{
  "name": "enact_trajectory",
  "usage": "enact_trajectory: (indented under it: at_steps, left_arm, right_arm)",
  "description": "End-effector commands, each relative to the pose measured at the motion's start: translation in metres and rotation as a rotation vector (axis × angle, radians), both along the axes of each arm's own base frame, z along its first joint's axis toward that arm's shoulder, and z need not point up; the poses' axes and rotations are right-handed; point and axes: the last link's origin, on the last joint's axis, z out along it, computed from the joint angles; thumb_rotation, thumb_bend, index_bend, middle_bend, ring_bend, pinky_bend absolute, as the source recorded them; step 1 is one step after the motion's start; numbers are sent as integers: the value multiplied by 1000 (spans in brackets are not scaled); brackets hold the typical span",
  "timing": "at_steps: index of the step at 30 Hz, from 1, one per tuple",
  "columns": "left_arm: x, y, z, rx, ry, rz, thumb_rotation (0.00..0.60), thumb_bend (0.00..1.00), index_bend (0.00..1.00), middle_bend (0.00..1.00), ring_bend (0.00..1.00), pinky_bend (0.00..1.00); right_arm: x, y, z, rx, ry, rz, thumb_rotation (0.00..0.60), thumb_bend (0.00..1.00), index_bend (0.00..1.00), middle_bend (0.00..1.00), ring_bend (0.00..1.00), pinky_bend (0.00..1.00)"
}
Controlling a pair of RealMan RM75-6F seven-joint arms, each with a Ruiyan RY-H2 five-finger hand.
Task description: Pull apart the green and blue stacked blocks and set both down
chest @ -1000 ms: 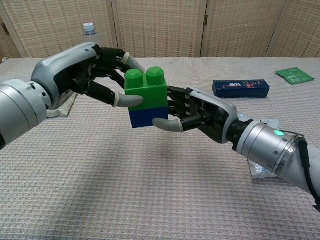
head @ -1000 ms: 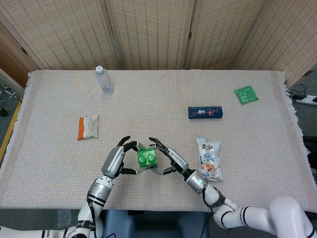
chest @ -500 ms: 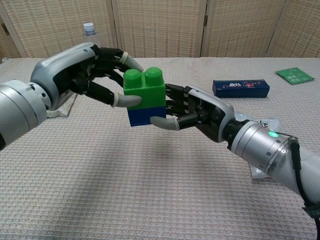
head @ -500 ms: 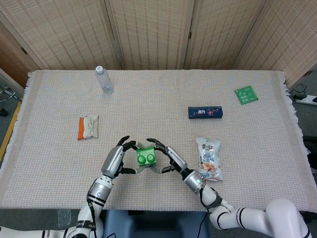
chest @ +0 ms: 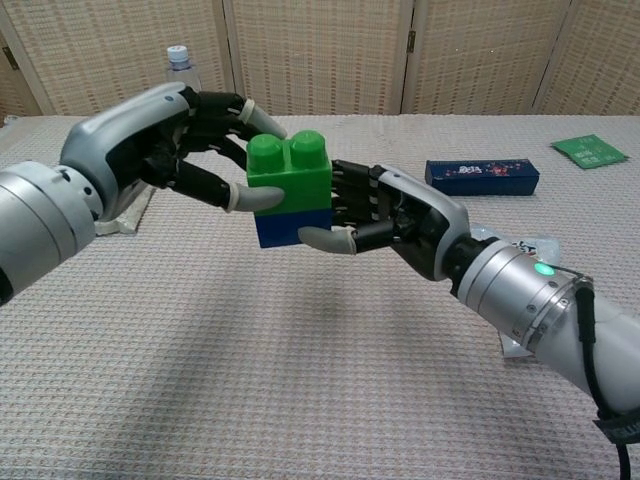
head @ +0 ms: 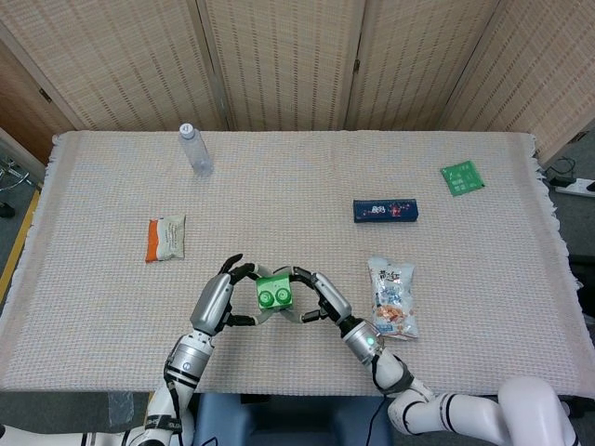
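Shifted since earlier: right hand slightly higher and nearer the left hand. Green block stacked on blue block, unseparated, held above worktop; fingers of both hands gripping the pair.

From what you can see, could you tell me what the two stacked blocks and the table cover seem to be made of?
Green block and blue block: likely moulded plastic, smooth with a slight sheen, with round studs on the green one. Table cover: apparently a coarse woven fabric, matte, with a visible weave texture.
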Motion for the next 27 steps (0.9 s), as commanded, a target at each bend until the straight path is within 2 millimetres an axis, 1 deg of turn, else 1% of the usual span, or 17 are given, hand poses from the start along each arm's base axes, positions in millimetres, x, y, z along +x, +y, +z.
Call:
enact_trajectory:
  at_steps: [1,2,4,9,11,20,27]
  left_arm:
    - [1,0,0,8,-6,1,600,471,810,931,469,110]
    - [1,0,1,10,-8,0,600,471,811,932,470,110]
    - [2,0,1,12,-14,-3,600,472,814,935,472,111]
    - [4,-1,2,16,-36,-10,600,472,815,939,473,98]
    - [6,-2,3,14,-55,-17,600,472,815,939,473,94]
    - [12,-1,10,30,-125,-22,600,472,815,939,473,84]
    - [21,1,19,62,-167,-50,600,472,815,939,473,74]
  right_arm:
    - [2,-1,1,-11,1,-2,600,360,764,336,327,232]
    - [5,-4,2,-16,-1,-2,600,360,780,349,339,236]
    - [6,-5,2,-17,5,-10,600,361,799,367,355,241]
    - [7,-6,1,-24,16,-20,600,360,828,410,392,249]
    - [10,-10,2,-28,19,-21,600,360,836,418,398,253]
    - [0,-8,-6,-22,67,-41,600,360,841,421,402,256]
    - [-9,-9,-13,-13,93,-58,600,361,842,421,402,256]
